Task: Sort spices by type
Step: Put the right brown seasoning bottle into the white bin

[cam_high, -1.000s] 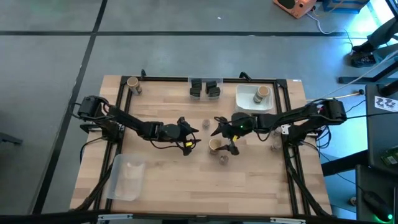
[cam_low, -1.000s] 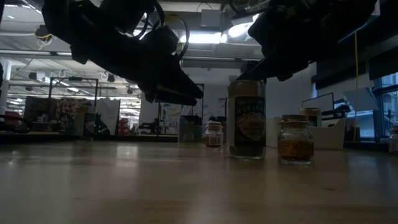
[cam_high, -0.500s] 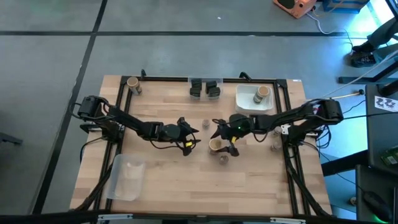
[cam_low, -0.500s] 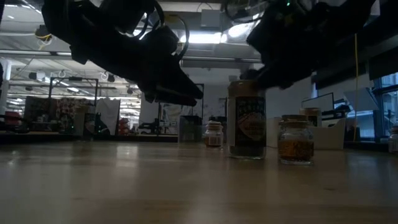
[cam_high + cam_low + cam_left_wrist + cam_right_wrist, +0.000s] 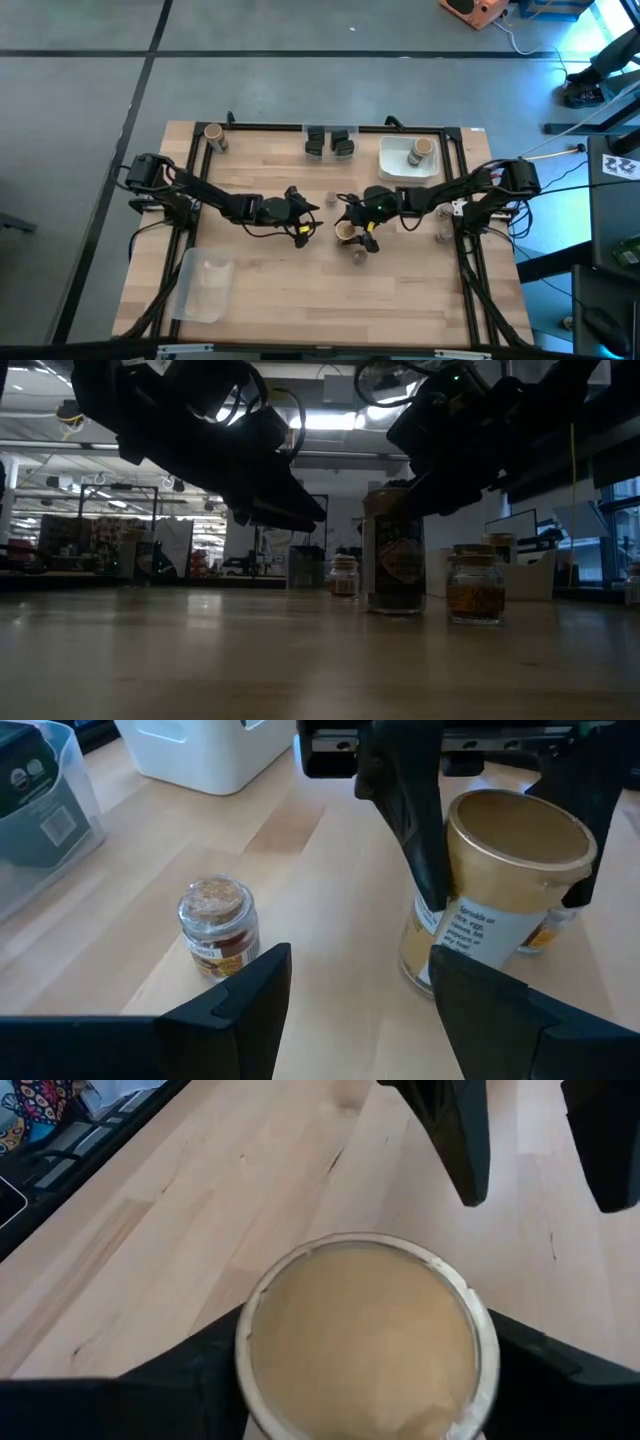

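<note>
**Operator:** Tan-topped jar [image 5: 345,232], where is it, and what do you have on it?

**Robot:** It stands mid-table, between my two arms, with a small brown-topped jar [image 5: 358,252] just beside it. My right gripper [image 5: 352,226] has come down around it. A second ago the fingers stood wider and sat a little higher; now they have slid down over the jar and narrowed onto its sides. In my right wrist view the round lid [image 5: 366,1336] fills the space between my fingers [image 5: 175,1375]. I judge the grip is closing but not yet firm, and the jar has not left the wood.

**Operator:** And your left?

**Robot:** My left gripper [image 5: 303,211] hangs just beside, unmoved, fingers apart and holding nothing. It looks at the jar [image 5: 500,890] and another small jar [image 5: 217,925].

**Operator:** What does that mean for the sorting?

**Robot:** One tan-topped jar [image 5: 421,150] already sits in the white tray, so I expect this one goes there. Another [image 5: 212,133] waits at the far left corner. The dark boxy jars [image 5: 330,143] are together at the far edge.
</note>
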Available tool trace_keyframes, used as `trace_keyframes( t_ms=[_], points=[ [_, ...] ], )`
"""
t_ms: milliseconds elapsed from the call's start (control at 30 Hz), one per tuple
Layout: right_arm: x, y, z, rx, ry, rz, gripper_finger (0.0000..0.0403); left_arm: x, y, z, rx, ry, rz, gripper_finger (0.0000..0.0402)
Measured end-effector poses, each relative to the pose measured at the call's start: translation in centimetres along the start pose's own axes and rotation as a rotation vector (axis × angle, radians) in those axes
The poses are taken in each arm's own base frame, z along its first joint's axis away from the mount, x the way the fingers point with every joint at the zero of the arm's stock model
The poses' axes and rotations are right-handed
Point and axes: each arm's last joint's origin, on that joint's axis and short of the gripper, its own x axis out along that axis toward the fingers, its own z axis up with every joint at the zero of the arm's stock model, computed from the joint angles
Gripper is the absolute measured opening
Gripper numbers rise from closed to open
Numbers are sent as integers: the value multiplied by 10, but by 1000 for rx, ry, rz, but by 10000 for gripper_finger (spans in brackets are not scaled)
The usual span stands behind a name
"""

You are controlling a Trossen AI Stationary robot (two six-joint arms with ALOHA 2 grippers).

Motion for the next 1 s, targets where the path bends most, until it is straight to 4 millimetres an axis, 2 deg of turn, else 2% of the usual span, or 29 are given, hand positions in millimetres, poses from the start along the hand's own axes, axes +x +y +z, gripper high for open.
trace_keyframes(
  t_ms=[167,300,467,733,1000],
  points=[
    [-6,1,4,4,-1,-6,277,0,0,0,15,0,0,221],
    [-24,5,16,9,-20,-54,277,0,0,0,18,0,0,221],
    [-56,11,26,-14,20,-222,277,0,0,0,20,-1,0,221],
    [-116,19,37,-78,45,-586,277,0,0,0,22,-2,4,221],
    [-164,4,35,-5,45,-890,277,0,0,0,21,-2,4,221]
  ],
)
